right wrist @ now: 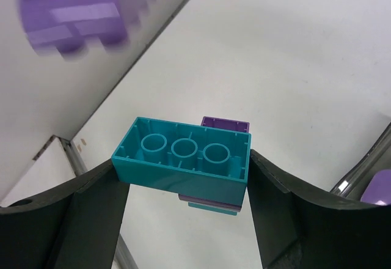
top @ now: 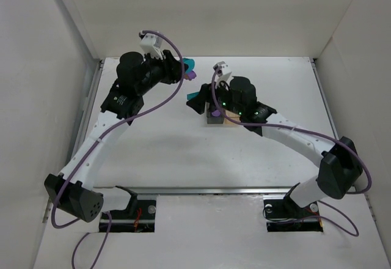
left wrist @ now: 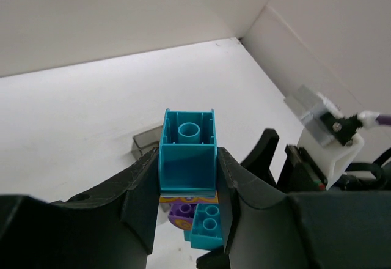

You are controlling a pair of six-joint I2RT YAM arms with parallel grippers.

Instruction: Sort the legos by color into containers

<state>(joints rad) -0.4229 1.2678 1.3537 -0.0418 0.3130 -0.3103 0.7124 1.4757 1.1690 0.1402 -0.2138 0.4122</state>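
- The right gripper [right wrist: 183, 168] is clamped on a long teal plastic brick [right wrist: 183, 150], with one black finger on each short end. The brick's long axis runs straight across from finger to finger. Its hollow underside, with three round tubes, faces the wrist camera.
- A thin purple plastic piece [right wrist: 226, 123] sits against that brick's far face. Only its edges show, so its shape is unclear.
- From above, the long brick is held off the white table [top: 171, 153], just left of the joined bins. The smoky grey translucent bin [top: 215, 121] and the amber translucent bin [top: 231, 120] are both mostly hidden under the right wrist.
- The left gripper [left wrist: 188, 180] is closed on a short teal plastic brick [left wrist: 188, 137], its fingers pressing the two side walls. This brick's long axis points out along the fingers, away from the wrist, and its open underside faces the camera.
- Directly below it lie an orange strip [left wrist: 166, 200], a purple round-studded piece [left wrist: 181, 213] and a small studded teal brick [left wrist: 206, 225]. I cannot tell whether they are joined to the held brick.
- In the overhead view the left gripper is beyond the right one, near the table's far middle.
- A blurred purple block [right wrist: 73, 12] fills the upper left of the right wrist view and is too soft to make out.
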